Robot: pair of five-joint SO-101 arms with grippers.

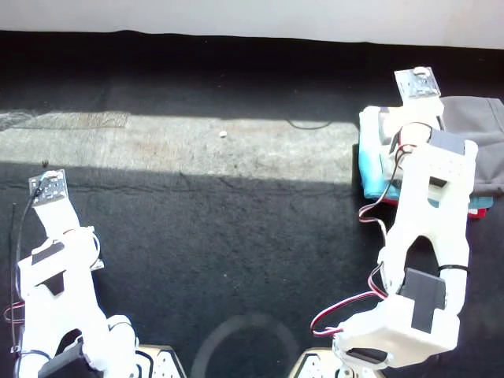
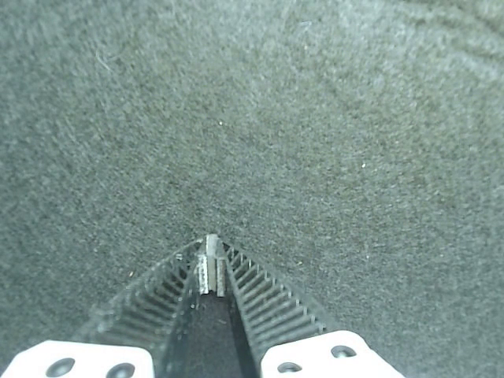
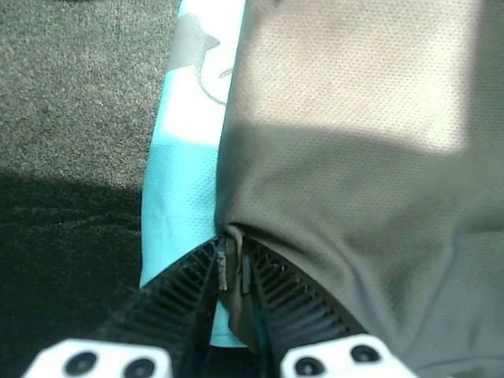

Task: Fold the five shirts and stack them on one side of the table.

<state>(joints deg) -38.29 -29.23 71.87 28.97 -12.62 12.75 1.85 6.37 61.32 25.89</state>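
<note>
Seems final stacking; pinches grey shirt point(image 3: 346, 157), atop cyan shirt point(image 3: 181, 197), in closed right gripper point(image 3: 233, 264); holds left gripper point(image 2: 211, 264) closed, empty; calls next for release, lift clear.

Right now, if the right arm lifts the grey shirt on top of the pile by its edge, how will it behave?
Probably floppy: the grey shirt is thin, mesh-like cloth that creases near its edge, so it would likely drape and unfold. Likely light for its size. It might drag the turquoise shirt beneath, since they lie in contact.
</note>
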